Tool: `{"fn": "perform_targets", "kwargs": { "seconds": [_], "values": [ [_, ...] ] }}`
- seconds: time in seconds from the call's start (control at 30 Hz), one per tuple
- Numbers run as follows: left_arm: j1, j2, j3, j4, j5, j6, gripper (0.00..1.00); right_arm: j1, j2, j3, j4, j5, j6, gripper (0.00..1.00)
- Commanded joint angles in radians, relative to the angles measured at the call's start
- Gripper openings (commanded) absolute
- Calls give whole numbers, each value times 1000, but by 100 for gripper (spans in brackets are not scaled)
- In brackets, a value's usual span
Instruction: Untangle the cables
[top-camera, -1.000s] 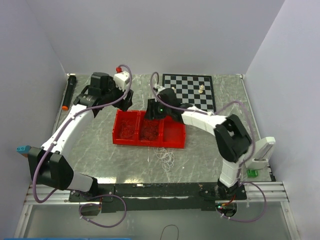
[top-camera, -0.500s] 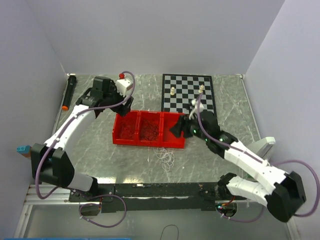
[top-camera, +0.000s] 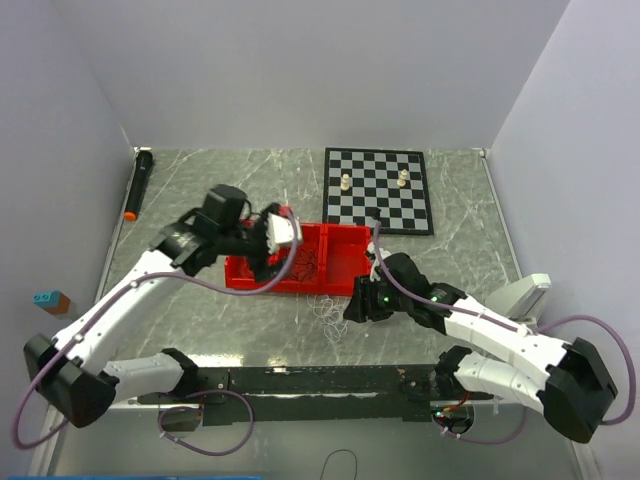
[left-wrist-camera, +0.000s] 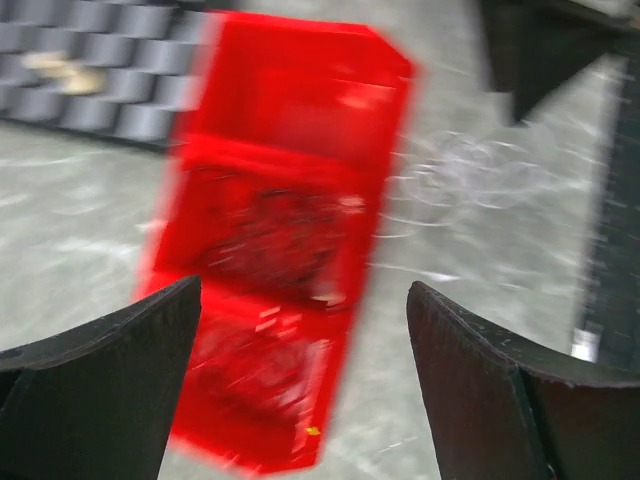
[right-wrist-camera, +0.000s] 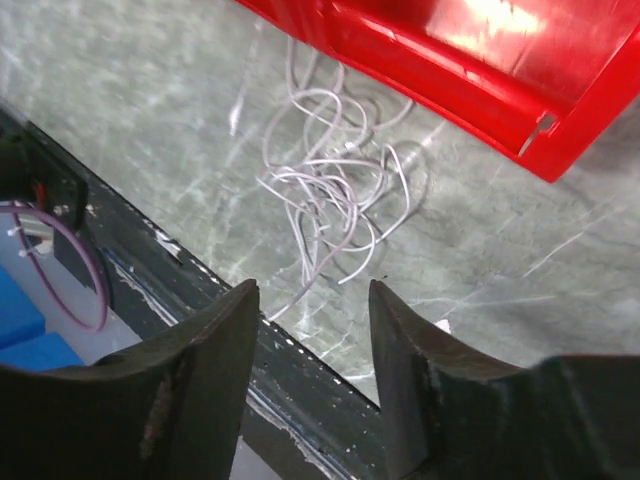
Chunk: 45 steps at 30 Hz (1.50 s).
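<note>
White cable tangle (right-wrist-camera: 335, 205) lies on the surface (right-wrist-camera: 150, 100), frame centre, just below red bin (right-wrist-camera: 450, 60), dead ahead of nearer right tool (right-wrist-camera: 312, 295), parted and empty; left tool (left-wrist-camera: 300, 290), spread empty, hangs over bin.

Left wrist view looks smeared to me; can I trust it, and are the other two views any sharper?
Left wrist: heavy motion blur; the red bin and the dark cable tangle inside it are smeared. Right wrist: sharp, single loops of the white cables readable, some glare on the bin's wall. Top external: sharp, evenly lit.
</note>
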<state>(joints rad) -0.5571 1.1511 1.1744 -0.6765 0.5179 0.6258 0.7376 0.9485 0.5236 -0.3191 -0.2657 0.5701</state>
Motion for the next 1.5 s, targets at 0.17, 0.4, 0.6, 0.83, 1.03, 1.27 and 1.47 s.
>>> {"fn": "perform_targets", "kwargs": {
  "seconds": [0.17,0.4,0.6,0.83,1.03,1.27,1.47],
  "values": [
    [-135,124,-59,146,51,-101,86,49,108,-13,55,-21,28,36],
    [-204,125,-202,343,-36,-205,86,55,69,-50,-26,52,22,0],
    [-257,191,-237,405,-10,-203,86,135,-22,45,-364,406,163,0],
    [-320,314,-202,426,36,-130,86,154,10,116,-523,560,241,0],
    [-363,461,-154,459,31,-83,78,152,27,92,-472,499,244,0],
    [-363,547,-130,502,42,-142,57,152,7,53,-452,471,241,0],
    [-362,573,-151,560,-1,-242,39,158,-11,29,-463,430,254,0]
  ]
}}
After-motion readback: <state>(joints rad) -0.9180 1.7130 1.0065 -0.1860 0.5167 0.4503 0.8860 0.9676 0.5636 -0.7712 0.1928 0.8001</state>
